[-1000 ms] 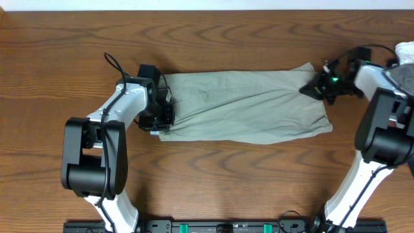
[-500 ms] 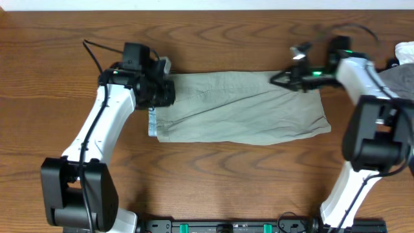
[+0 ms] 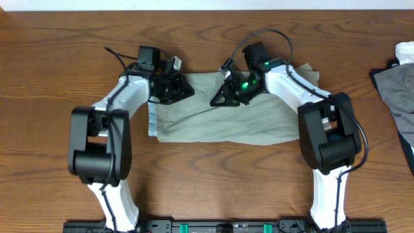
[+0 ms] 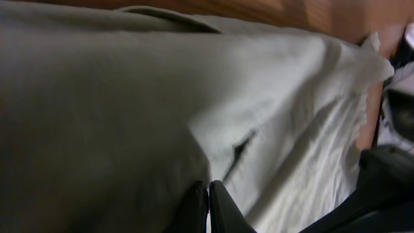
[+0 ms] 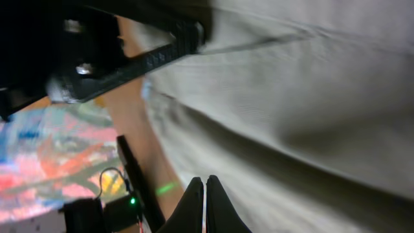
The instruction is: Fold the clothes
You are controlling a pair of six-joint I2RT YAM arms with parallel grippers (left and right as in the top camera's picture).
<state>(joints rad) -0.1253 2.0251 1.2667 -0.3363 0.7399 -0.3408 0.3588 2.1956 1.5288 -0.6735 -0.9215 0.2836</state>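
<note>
The pale khaki-green shorts [image 3: 246, 120] lie flat and stretched left to right across the middle of the wooden table, with whitish lining showing at their left end. My left gripper [image 3: 184, 89] is over their upper left part. Its fingers [image 4: 207, 194] are shut, and no cloth runs into them. My right gripper [image 3: 217, 100] is just right of it over the upper middle. Its fingers [image 5: 204, 191] are shut with the tips above the cloth [image 5: 304, 110], and no fabric shows between them.
Other garments, one white [image 3: 406, 52] and one grey [image 3: 393, 84], lie at the table's right edge. Both arms reach in over the shorts' top edge, their grippers close together. Bare wood [image 3: 213, 175] lies in front of the shorts.
The left gripper shifted only slightly over the left end of the shorts; the right one left the right end and moved well inward along the top edge. The shorts' outline looks unchanged.
</note>
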